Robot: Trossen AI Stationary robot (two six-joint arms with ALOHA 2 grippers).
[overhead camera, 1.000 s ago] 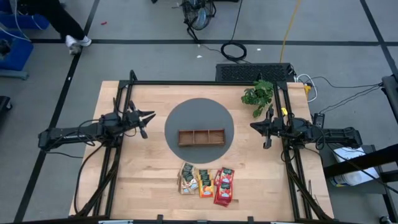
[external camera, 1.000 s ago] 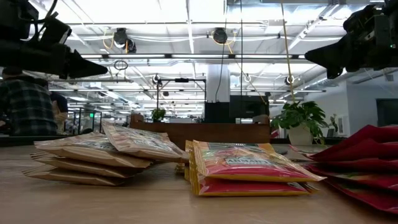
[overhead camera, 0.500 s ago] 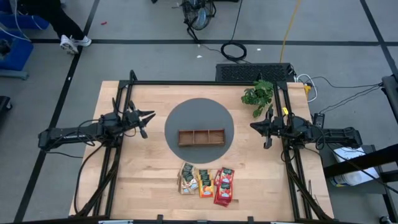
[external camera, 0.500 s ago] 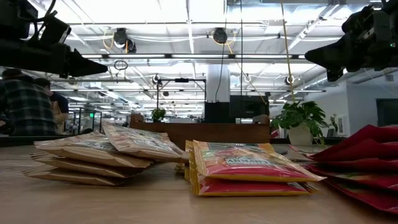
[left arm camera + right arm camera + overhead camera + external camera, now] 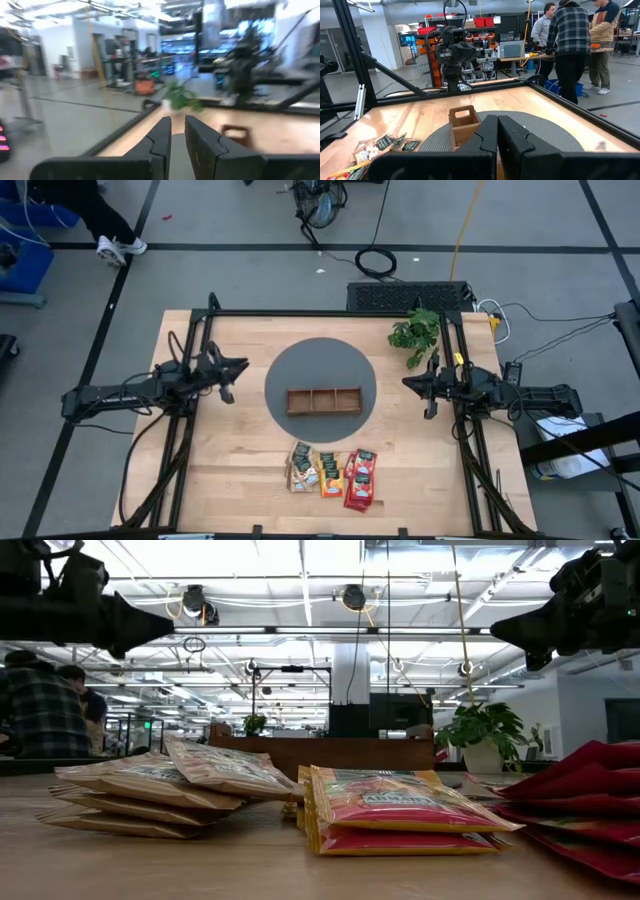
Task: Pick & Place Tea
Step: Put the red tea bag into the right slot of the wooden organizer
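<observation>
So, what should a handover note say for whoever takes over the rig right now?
Left hand: raised at the table's left side, empty; fingers slightly apart in its wrist view.
Right hand: raised at the right side, shut, empty.
Tea sachets: in tan, orange-yellow and red stacks near the front edge, untouched.
Wooden tray: on the grey round mat at the centre; all three compartments look empty.
Done: nothing placed. Left: every sachet has yet to be picked and placed.

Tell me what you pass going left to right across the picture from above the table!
Left pincer → wooden tray → right pincer.
</observation>
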